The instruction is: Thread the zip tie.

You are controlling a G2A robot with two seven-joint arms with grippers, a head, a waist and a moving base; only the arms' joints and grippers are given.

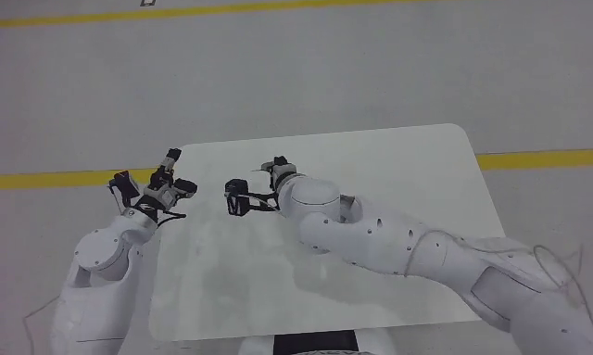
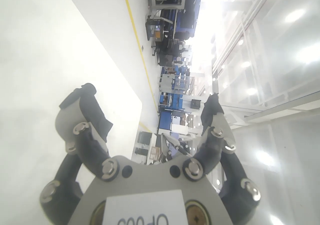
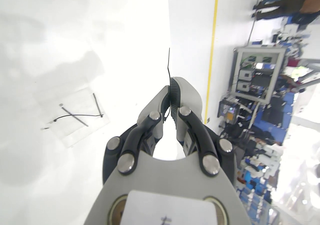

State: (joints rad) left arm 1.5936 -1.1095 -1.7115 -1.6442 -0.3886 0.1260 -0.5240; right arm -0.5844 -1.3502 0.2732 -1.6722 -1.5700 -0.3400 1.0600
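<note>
Holding the zip tie point(image 3: 168, 65) — not threaded yet.
The right gripper point(image 3: 171, 87) is pinched tight on the thin black tie, and the tip pokes out past its fingertips. The left gripper point(image 2: 150, 95) is spread wide with nothing in it — I think the loop is still to be made.

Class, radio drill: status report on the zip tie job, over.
Left hand open, empty. Right hand shut on zip tie, end poking out. Clear bag of ties flat on table, out of the way.
</note>
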